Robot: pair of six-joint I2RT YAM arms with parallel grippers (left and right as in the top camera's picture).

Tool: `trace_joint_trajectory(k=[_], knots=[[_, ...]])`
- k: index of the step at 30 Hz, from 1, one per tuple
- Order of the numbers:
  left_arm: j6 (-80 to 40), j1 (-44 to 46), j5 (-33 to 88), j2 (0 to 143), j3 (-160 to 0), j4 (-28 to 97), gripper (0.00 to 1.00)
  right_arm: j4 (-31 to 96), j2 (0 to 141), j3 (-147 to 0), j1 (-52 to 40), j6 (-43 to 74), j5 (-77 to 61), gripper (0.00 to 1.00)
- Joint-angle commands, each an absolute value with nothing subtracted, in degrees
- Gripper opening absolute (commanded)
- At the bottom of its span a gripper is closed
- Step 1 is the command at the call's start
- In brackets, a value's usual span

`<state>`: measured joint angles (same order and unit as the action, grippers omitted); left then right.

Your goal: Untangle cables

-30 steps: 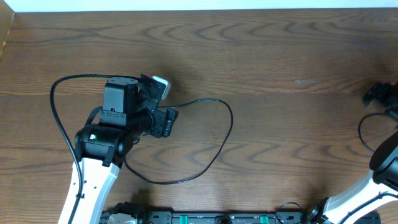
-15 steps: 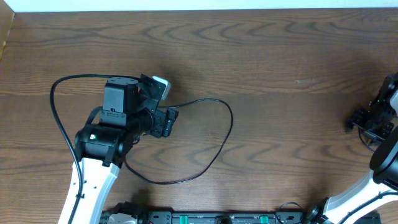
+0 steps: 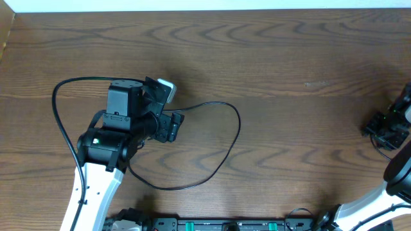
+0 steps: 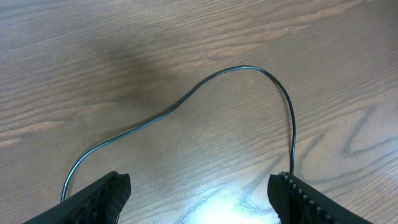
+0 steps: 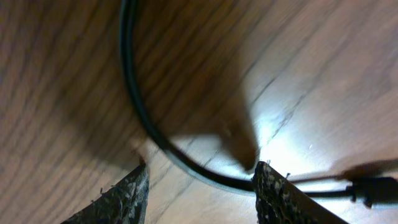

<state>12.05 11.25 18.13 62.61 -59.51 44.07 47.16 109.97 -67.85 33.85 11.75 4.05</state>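
A thin black cable (image 3: 238,125) lies on the wooden table in a wide loop right of my left gripper (image 3: 172,123). The left arm's own cable arcs round the arm. In the left wrist view the loop (image 4: 249,68) lies ahead of the left gripper (image 4: 199,185), which is open and empty above the wood. My right gripper (image 3: 384,126) is at the table's right edge. In the right wrist view it (image 5: 199,182) is open, low over a second black cable (image 5: 134,93) that curves across just beyond its fingertips, with a small plug end (image 5: 373,188). No white cable shows.
The table's far edge (image 3: 205,9) runs along the top. A light wooden piece (image 3: 6,32) sits at the far left corner. The arms' base rail (image 3: 225,225) lines the front edge.
My right gripper has moved toward the front along the right edge and come down over the black cable there. The left arm and its cable have not moved.
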Motion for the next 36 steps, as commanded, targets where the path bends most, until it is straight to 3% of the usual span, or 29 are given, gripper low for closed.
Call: trace_joint_trajectory(k=[1, 8, 11, 14, 16, 21, 25, 36], knots=[[12.2, 10.9, 18.8, 62.5, -59.9, 44.4, 0.76, 45.6, 112.9, -65.2, 35.4, 13.2, 4.0, 0.51], [12.2, 10.9, 18.8, 62.5, -59.9, 44.5, 0.76, 44.0, 112.9, -65.1, 37.1, 14.4, 4.4, 0.50], [12.2, 10.9, 18.8, 62.5, -59.9, 44.6, 0.77, 43.3, 112.9, -65.1, 38.5, 15.8, 4.3, 0.33], [12.2, 10.9, 18.8, 62.5, -59.9, 44.5, 0.77, 43.2, 112.9, -65.1, 39.4, 16.4, 4.1, 0.23], [12.2, 10.9, 18.8, 62.5, -59.9, 44.6, 0.77, 43.1, 112.9, -64.8, 39.4, 18.2, 4.1, 0.18], [12.2, 10.9, 18.8, 62.5, -59.9, 44.6, 0.77, 40.8, 112.9, -63.4, 39.4, 18.4, 3.9, 0.18], [12.2, 10.9, 18.8, 62.5, -59.9, 45.0, 0.77, 37.7, 112.9, -63.3, 40.0, 18.4, 3.9, 0.01], [12.2, 10.9, 18.8, 62.5, -59.9, 46.7, 0.77, 31.3, 112.9, -65.1, 48.6, 18.5, 3.6, 0.01]])
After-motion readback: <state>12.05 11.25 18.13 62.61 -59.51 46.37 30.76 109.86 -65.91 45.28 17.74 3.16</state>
